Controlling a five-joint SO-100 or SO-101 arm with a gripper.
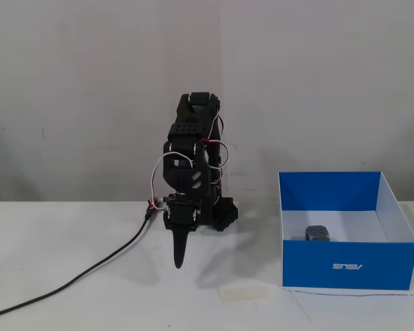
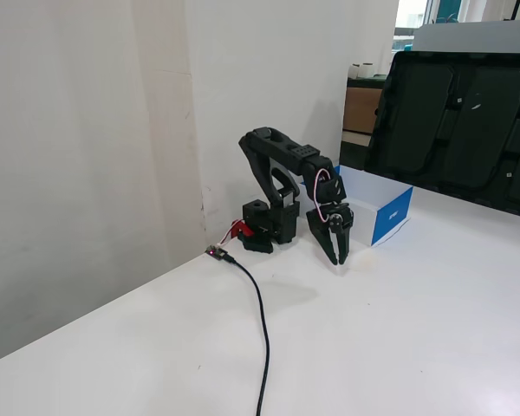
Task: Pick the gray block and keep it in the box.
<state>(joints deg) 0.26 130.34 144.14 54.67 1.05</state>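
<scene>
Block (image 1: pixel 317 233) is sitting inside the box (image 1: pixel 345 265) already, on the white floor near the front wall, so as far as I can judge the job looks done. Gripper (image 1: pixel 179 264) hangs empty, tip pointing down just above the table (image 1: pixel 69 234), well apart from the box. In the side fixed view the two fingers (image 2: pixel 328 244) look a little spread with a narrow gap at the tips (image 2: pixel 338 260), so I'd call it slightly open, gripping nothing.

Handling-wise, the block looks like a small hard cube, probably light and stiff, not fragile. Flat opposite faces would be the place to pinch it; the cut corners could let it twist.

Hard to see: its marks are just a dark blur, and in the side view the arm and box wall hide it completely. Black cable (image 2: pixel 262 329) trails off the frame edge.
</scene>
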